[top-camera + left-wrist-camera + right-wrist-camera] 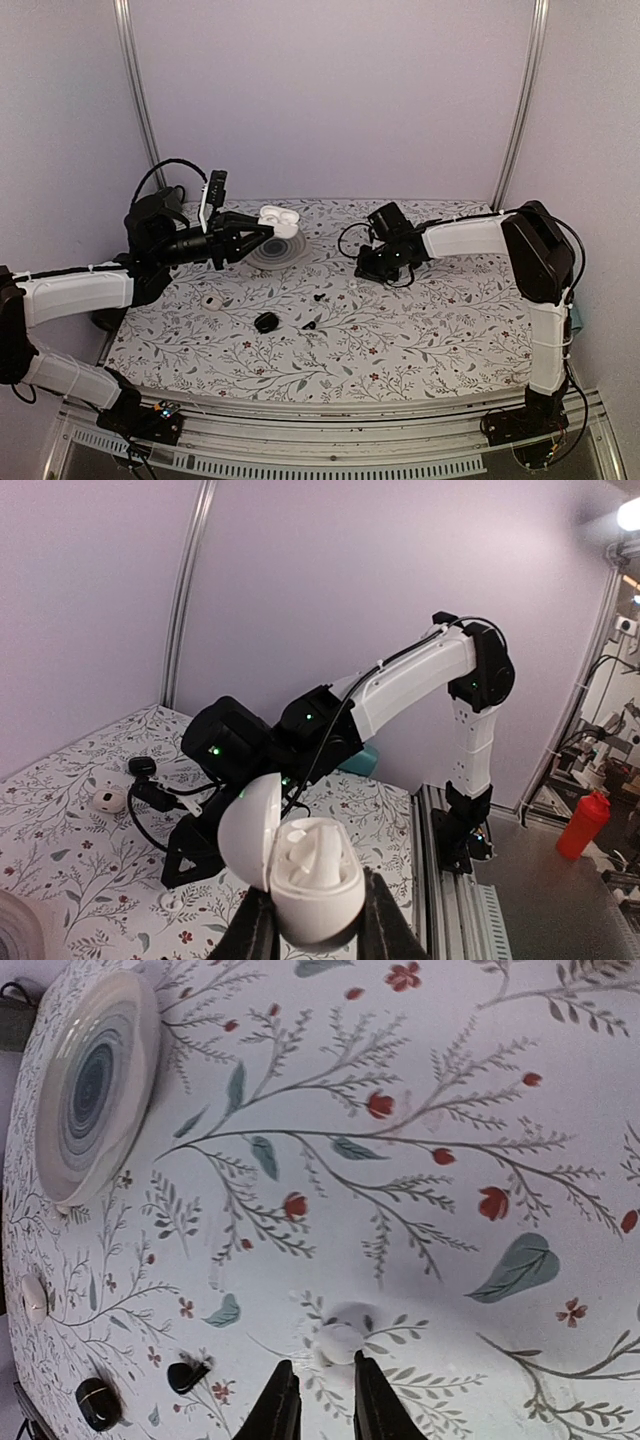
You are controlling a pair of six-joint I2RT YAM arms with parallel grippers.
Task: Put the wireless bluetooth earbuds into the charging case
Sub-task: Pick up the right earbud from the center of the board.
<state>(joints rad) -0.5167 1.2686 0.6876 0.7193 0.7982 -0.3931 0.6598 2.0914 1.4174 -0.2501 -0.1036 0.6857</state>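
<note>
My left gripper (268,228) is raised over the back left of the table and shut on the white charging case (310,885), one finger on each side. The case's lid (248,830) hangs open; whether the white shapes inside include an earbud I cannot tell. My right gripper (318,1365) is low over the table with its jaws narrowly open and nothing between them. One small white earbud (340,1338) lies on the cloth just ahead of its fingertips. A rounded white thing, too big for an earbud (211,300), lies at the left of the table, far from both grippers.
A round ringed plate (275,252) sits on the flowered cloth below the held case. Small black bits (265,322) (310,325) (320,297) lie near the table's middle. Walls close the back and sides. A red bottle (582,823) stands off the table to the right.
</note>
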